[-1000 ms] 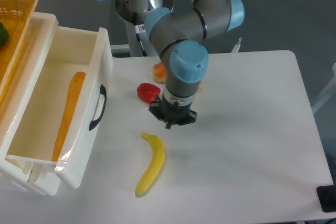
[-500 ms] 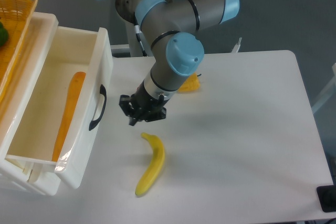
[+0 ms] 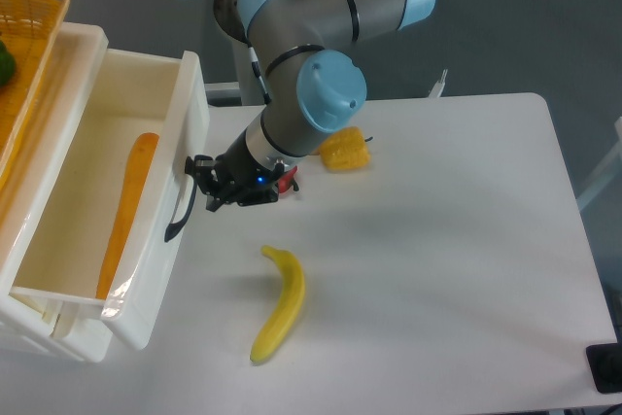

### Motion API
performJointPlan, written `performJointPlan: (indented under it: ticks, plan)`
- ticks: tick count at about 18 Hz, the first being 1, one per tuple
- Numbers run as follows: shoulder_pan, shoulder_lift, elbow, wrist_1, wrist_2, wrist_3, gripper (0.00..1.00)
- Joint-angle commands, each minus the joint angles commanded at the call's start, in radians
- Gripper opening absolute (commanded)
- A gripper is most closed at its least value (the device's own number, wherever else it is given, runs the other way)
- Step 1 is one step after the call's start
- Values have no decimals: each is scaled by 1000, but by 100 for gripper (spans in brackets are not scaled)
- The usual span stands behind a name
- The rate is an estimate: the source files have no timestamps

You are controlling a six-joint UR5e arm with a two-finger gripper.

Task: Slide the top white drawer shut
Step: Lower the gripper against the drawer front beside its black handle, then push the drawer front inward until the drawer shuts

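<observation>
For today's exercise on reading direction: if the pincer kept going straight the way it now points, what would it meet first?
Most likely the front panel of the top white drawer, near its black handle. The pincer points left at it; the one view leaves depth uncertain.

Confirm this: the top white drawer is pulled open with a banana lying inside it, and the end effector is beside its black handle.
Not quite. The camera view shows a carrot inside the top white drawer; the banana lies on the table. The end effector is beside the black handle.
</observation>
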Motion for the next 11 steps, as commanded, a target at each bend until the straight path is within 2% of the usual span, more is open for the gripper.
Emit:
performJointPlan:
  ticks: [11]
  plan:
    - [-58,0,15,2,-15,-2,9]
